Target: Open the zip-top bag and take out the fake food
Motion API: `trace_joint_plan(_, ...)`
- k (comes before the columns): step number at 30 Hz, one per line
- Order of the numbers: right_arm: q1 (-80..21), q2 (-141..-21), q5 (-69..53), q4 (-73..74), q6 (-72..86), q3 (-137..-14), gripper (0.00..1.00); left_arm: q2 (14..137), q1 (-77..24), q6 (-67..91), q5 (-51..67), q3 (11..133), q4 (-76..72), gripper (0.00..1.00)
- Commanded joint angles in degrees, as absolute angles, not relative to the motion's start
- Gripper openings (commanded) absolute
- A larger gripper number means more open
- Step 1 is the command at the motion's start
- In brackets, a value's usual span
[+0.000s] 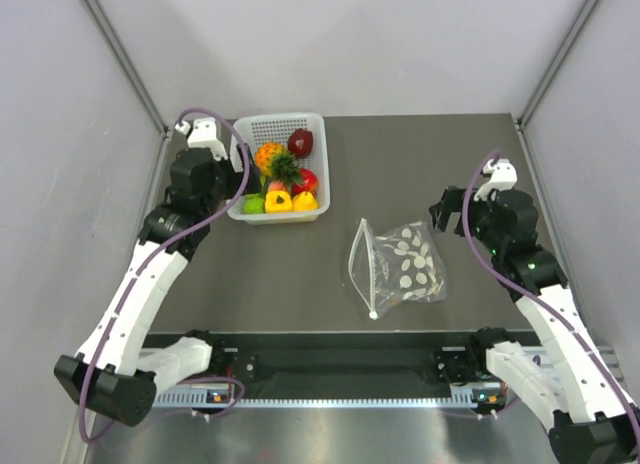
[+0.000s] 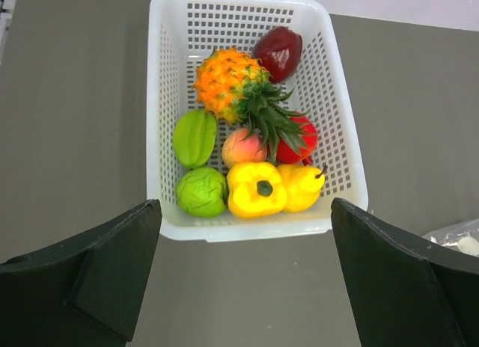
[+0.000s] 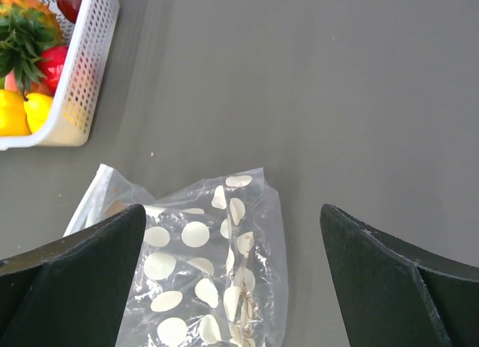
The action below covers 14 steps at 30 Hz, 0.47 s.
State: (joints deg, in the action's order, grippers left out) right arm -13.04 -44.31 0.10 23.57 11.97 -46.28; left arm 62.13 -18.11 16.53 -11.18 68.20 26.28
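Note:
The zip-top bag lies flat on the dark table, clear with cream dots, its zip edge toward the left; I see no food inside it. It also shows in the right wrist view. The yellow pepper, the orange pineapple and the maroon piece lie in the white basket. My left gripper is open and empty, high over the basket's left side. My right gripper is open and empty, above the bag's far right end.
The basket stands at the back left and also holds a red apple, two green pieces, a peach piece and a yellow pear. Grey walls close the table in on three sides.

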Motion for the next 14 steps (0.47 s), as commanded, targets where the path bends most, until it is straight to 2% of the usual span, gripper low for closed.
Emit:
trace_joint_plan(1,-12.6,-42.8,2.1,23.3,11.2,-49.7,0.99,58.6,-18.0,15.3,-12.0,66.5,28.4,0.99)
trace_joint_plan(14,-12.5,-41.6,4.6,25.3,10.4,-50.6,0.99,55.6,-18.0,11.6,-8.7,65.6,30.3,0.99)
